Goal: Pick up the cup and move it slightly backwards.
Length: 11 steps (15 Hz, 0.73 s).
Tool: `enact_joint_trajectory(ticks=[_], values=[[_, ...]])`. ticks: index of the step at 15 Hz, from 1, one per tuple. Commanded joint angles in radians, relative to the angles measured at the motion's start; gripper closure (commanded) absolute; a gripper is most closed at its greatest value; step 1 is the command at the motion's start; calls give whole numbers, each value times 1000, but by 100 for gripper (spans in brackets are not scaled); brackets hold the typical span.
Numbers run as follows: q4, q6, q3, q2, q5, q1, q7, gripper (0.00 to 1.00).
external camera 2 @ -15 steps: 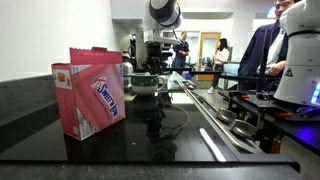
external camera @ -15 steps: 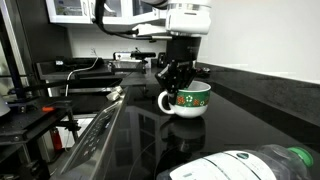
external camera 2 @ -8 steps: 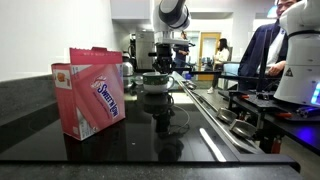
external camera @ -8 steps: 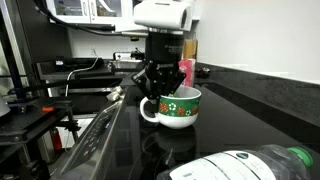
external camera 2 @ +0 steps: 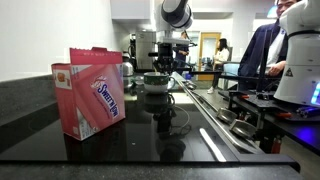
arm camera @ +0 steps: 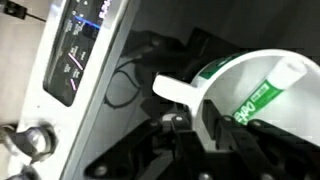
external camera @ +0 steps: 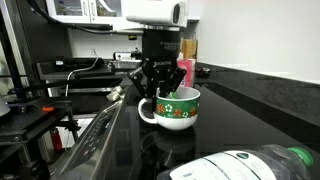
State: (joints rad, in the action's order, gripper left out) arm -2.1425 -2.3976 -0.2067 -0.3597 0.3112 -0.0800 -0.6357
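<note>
The cup (external camera: 178, 108), a wide white mug with a green band and red patterns, sits on the black counter (external camera: 240, 115) in both exterior views (external camera 2: 155, 82). My gripper (external camera: 160, 90) reaches down from above and is opening at the cup's rim on the handle side. In the wrist view the white inside of the cup (arm camera: 250, 90) and its handle (arm camera: 175, 90) fill the right part of the frame, with the rim between my fingers (arm camera: 205, 130). A green-labelled marker leans in the cup. The cup touches the counter.
A pink carton (external camera 2: 92, 92) stands near the counter's front. A plastic bottle (external camera: 250, 165) lies on its side close to the camera. A tall pink container (external camera: 187, 48) stands behind the cup. The stove panel (arm camera: 80, 50) runs alongside. People (external camera 2: 262, 55) stand beyond.
Over the last second my gripper and the cup moved together across the counter, toward the camera in the view with the bottle. In the last half second they barely moved.
</note>
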Motion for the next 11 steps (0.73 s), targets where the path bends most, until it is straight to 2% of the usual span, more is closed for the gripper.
enact_joint_trajectory(ticks=[1,6,7,11], values=[[-50,-10,-2,81,-15,10,-4,42],[-71,87,3,222,-89,17,-13,3],[-74,110,8,252,-112,18,-17,0],[-69,191,48,329,-198,16,-30,0]])
